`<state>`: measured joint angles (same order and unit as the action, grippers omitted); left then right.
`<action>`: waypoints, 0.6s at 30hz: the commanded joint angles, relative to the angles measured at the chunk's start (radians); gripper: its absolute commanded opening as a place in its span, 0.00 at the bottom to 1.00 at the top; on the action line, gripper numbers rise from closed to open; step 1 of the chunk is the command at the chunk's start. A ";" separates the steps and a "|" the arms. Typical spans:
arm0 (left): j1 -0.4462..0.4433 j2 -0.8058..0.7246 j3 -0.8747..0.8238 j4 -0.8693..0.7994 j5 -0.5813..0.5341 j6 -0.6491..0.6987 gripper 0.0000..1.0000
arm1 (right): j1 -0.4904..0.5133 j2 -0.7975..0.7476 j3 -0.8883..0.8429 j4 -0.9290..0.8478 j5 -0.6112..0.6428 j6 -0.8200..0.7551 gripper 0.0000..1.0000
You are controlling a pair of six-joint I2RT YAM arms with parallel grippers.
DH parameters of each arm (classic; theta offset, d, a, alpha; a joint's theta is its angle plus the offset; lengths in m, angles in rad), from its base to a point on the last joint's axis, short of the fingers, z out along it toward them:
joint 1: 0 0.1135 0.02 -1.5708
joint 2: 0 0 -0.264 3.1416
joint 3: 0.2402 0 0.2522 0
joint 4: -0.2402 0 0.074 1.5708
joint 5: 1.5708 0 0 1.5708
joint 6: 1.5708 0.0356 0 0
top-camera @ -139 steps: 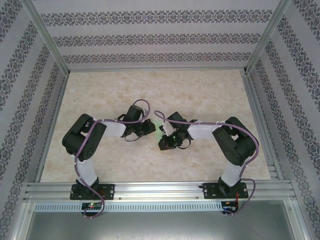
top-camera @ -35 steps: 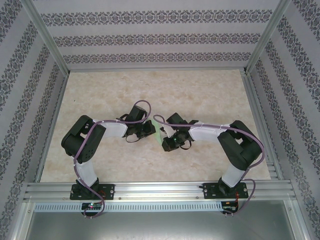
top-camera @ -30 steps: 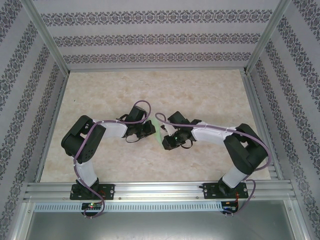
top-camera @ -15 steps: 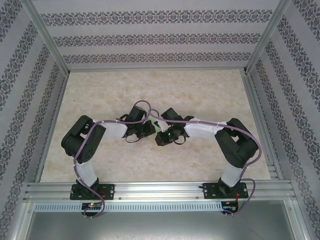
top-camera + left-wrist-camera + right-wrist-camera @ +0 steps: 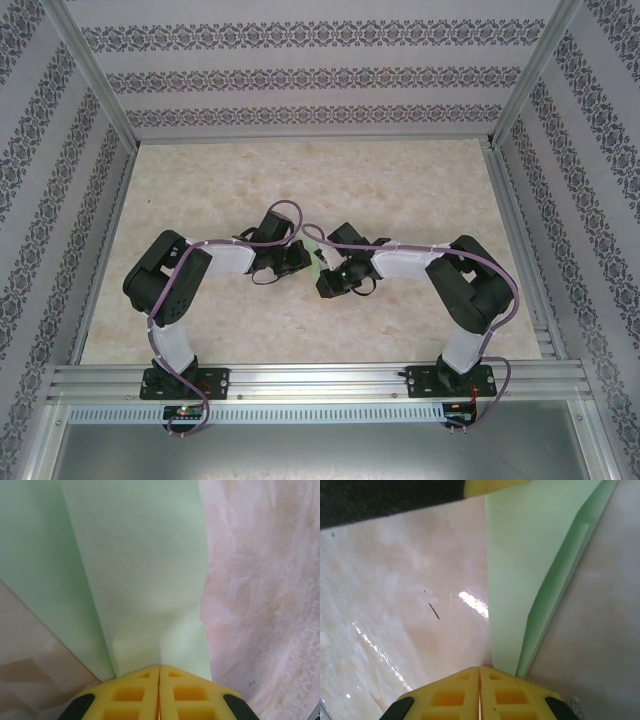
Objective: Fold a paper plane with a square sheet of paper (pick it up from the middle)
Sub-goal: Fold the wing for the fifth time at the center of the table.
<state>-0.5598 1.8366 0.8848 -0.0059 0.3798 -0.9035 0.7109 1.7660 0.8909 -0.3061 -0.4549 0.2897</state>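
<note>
left gripper (image 5: 159, 672): fingers together, clamped on folded pale-green paper sheet (image 5: 140, 570) | right gripper (image 5: 479, 672): pinched on the same sheet's creased edge (layers visible) | sheet: over marbled counter (image 5: 260, 605)

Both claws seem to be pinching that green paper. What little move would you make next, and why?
Probably slide the right gripper along the fold to sharpen it, while the left gripper holds. Both are shut on opposite ends of the paper, and its folded layers look slightly loose rather than pressed flat.
</note>
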 commanded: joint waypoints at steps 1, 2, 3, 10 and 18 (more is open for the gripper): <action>0.002 0.108 -0.047 -0.196 -0.209 0.005 0.09 | -0.011 -0.010 -0.070 -0.055 0.006 0.006 0.09; 0.002 0.108 -0.047 -0.198 -0.211 0.005 0.09 | -0.011 -0.016 -0.080 -0.052 0.000 0.010 0.08; 0.001 0.108 -0.046 -0.198 -0.211 0.005 0.09 | -0.012 -0.024 -0.094 -0.044 -0.004 0.016 0.08; 0.002 0.106 -0.045 -0.202 -0.211 0.008 0.09 | -0.040 -0.087 -0.188 0.028 -0.059 0.058 0.08; 0.000 0.102 -0.044 -0.193 -0.198 0.009 0.09 | -0.060 -0.187 -0.120 0.055 -0.076 0.064 0.08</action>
<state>-0.5598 1.8381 0.8913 -0.0170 0.3794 -0.9035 0.6563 1.6226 0.7330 -0.2432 -0.5182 0.3443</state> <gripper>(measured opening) 0.090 0.081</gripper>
